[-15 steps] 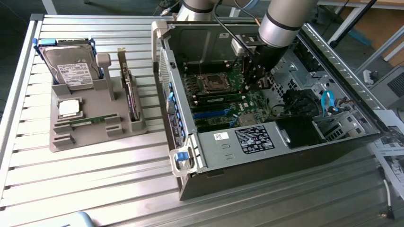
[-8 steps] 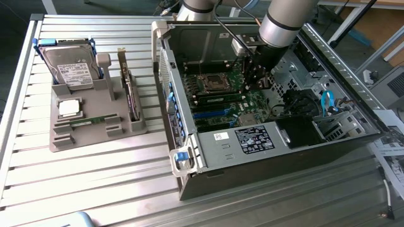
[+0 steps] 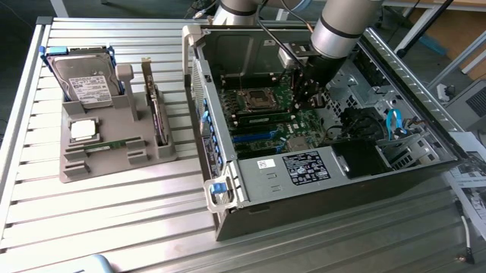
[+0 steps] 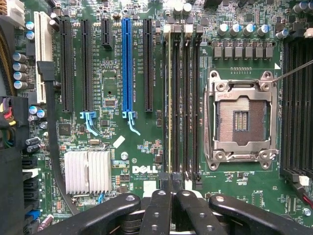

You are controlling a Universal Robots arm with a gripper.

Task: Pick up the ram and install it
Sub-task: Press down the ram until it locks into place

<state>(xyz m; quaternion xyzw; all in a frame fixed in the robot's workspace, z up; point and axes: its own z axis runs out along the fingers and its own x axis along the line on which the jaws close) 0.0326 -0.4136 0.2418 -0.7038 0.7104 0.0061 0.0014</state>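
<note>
One ram [image 4: 169,98] stands on edge in a memory slot beside the empty processor socket [image 4: 239,120]. It appears as a thin green strip [image 3: 264,118] on the motherboard inside the open computer case [image 3: 227,187]. My gripper [image 4: 172,186] is shut, with its black fingers [image 4: 159,210] pressed together right over one end of that stick. Whether the tips touch it I cannot tell. My arm reaches down into the case, and the gripper [image 3: 305,107] hangs just above the board. A second ram [image 3: 102,147] stands on edge in the grey tray [image 3: 114,168].
The tray, on the exterior view's left, also carries a hard drive [image 3: 87,79], a silver processor chip [image 3: 83,129] and an upright expansion card [image 3: 156,108]. Case walls, drive bays and blue cables [image 3: 393,122] crowd around the arm. Neighbouring memory slots [image 4: 188,98] are bare.
</note>
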